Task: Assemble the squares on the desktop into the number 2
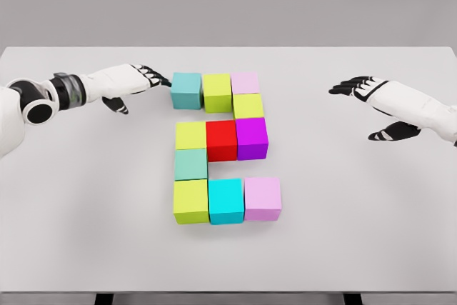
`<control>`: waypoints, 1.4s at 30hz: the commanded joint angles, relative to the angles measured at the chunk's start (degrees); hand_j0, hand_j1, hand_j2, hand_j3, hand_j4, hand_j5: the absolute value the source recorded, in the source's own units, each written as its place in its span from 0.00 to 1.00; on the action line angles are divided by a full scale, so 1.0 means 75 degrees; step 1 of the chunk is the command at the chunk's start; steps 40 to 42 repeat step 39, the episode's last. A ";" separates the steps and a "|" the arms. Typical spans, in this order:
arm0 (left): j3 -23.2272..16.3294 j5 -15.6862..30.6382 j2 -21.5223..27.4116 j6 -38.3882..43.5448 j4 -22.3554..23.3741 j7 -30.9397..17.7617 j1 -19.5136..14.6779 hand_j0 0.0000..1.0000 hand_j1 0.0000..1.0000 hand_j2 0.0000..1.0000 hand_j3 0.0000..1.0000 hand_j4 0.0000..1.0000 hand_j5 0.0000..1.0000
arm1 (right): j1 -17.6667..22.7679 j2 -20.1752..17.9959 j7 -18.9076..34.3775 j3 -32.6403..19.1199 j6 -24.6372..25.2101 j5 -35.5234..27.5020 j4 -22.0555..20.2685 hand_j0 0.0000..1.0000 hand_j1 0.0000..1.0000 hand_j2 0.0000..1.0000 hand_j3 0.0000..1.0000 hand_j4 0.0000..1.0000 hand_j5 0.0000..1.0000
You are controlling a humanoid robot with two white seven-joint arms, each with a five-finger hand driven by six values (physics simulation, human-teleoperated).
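Several coloured cubes sit on the white table (86, 212) in the shape of a 2. The top row holds a teal cube (186, 90), a lime cube (217, 91) and a pale pink cube (245, 82). Below come a lime cube (248, 106), then a row of lime (191, 135), red (221, 139) and purple (251, 137). A teal cube (191, 164) leads down to lime (191, 201), cyan (226, 200) and pink (262, 198). My left hand (146, 76) is open, its fingertips touching the top teal cube's left side. My right hand (368, 101) hovers open at the right, holding nothing.
The table's front edge runs along the bottom of the view and its far edge lies just behind the top row. Bare tabletop lies left and right of the cubes.
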 commanded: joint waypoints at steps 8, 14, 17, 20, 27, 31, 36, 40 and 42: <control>-0.0016 0.0232 0.0006 -0.0022 -0.0129 -0.0124 0.0047 1.00 1.00 1.00 1.00 1.00 1.00 | 0.0012 -0.0018 -0.0004 -0.0004 0.0017 -0.0065 0.0004 1.00 1.00 1.00 1.00 1.00 1.00; -0.0004 0.0232 0.0006 -0.0022 -0.0129 -0.0136 0.0047 1.00 1.00 1.00 1.00 1.00 1.00 | 0.0012 -0.0018 -0.0004 -0.0004 0.0017 -0.0065 0.0004 1.00 1.00 1.00 1.00 1.00 1.00; -0.0016 0.0221 0.0017 -0.0022 -0.0129 -0.0136 0.0047 1.00 1.00 1.00 1.00 1.00 1.00 | 0.0012 -0.0018 -0.0004 -0.0004 0.0017 -0.0065 0.0004 1.00 1.00 1.00 1.00 1.00 1.00; -0.0004 0.0232 0.0064 -0.0022 -0.0117 -0.0136 0.0047 1.00 1.00 1.00 1.00 1.00 1.00 | 0.0012 -0.0018 -0.0004 -0.0004 0.0017 -0.0065 0.0004 1.00 1.00 1.00 1.00 1.00 1.00; 0.0089 0.0361 0.0802 -0.0022 -0.0129 -0.0077 0.0047 1.00 1.00 1.00 1.00 1.00 1.00 | 0.0012 -0.0018 -0.0004 -0.0004 0.0017 -0.0065 0.0004 1.00 1.00 1.00 1.00 1.00 1.00; 0.0382 0.0373 0.1412 -0.0022 -0.0117 -0.0054 0.0035 1.00 1.00 1.00 1.00 1.00 1.00 | 0.0012 -0.0018 -0.0004 -0.0004 0.0017 -0.0065 0.0004 1.00 1.00 1.00 1.00 1.00 1.00; 0.0617 0.0361 0.1705 -0.0022 -0.0094 -0.0054 0.0176 1.00 1.00 1.00 1.00 1.00 1.00 | 0.0012 -0.0018 -0.0016 -0.0004 0.0017 -0.0065 0.0004 1.00 1.00 1.00 1.00 1.00 1.00; 0.0722 0.0373 0.1927 -0.0022 -0.0058 -0.0054 0.0223 1.00 1.00 1.00 1.00 1.00 1.00 | 0.0012 -0.0018 -0.0016 -0.0004 0.0017 -0.0065 -0.0007 1.00 1.00 1.00 1.00 1.00 1.00; 0.0722 0.0373 0.1927 -0.0022 -0.0058 -0.0054 0.0223 1.00 1.00 1.00 1.00 1.00 1.00 | 0.0012 -0.0018 -0.0016 -0.0004 0.0017 -0.0065 -0.0007 1.00 1.00 1.00 1.00 1.00 1.00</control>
